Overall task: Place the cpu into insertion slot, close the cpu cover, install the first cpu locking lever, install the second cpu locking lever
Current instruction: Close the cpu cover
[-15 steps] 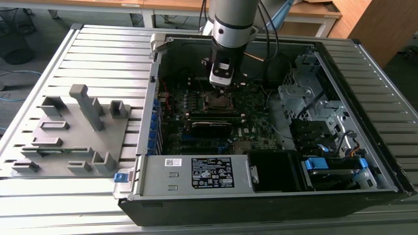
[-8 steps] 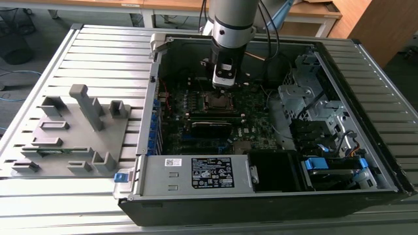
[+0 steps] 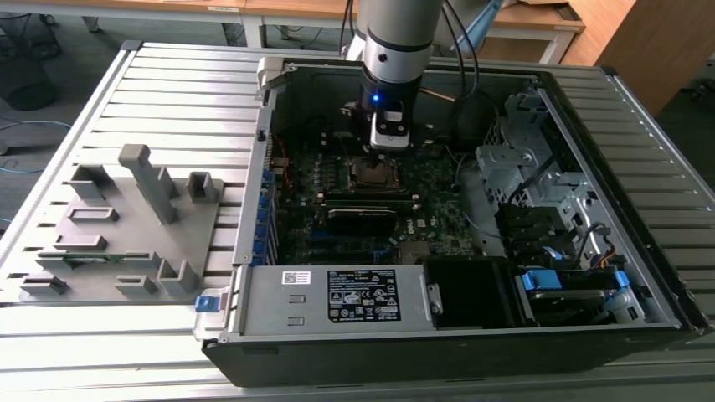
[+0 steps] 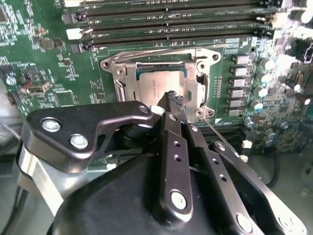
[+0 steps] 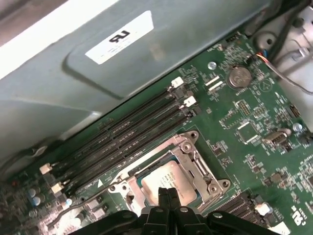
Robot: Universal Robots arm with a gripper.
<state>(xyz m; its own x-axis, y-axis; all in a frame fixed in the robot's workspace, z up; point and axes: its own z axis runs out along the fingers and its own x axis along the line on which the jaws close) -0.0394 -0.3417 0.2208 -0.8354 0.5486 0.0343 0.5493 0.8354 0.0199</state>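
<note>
A slatted grey metal table (image 3: 167, 92) is spread across the exterior view. Wooden desks (image 3: 290, 8) are set at twelve o'clock, a wooden cabinet (image 3: 659, 50) at two o'clock, and grey floor (image 3: 79, 38) at eleven.

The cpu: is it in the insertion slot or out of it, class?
In. The cpu lies flat and sunken, framed by the cpu cover.

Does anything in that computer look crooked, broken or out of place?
Nothing stands out. The cpu lies flat and square, framed evenly by the cpu cover, and the gripper, fingers shut, hangs close over it.
</note>
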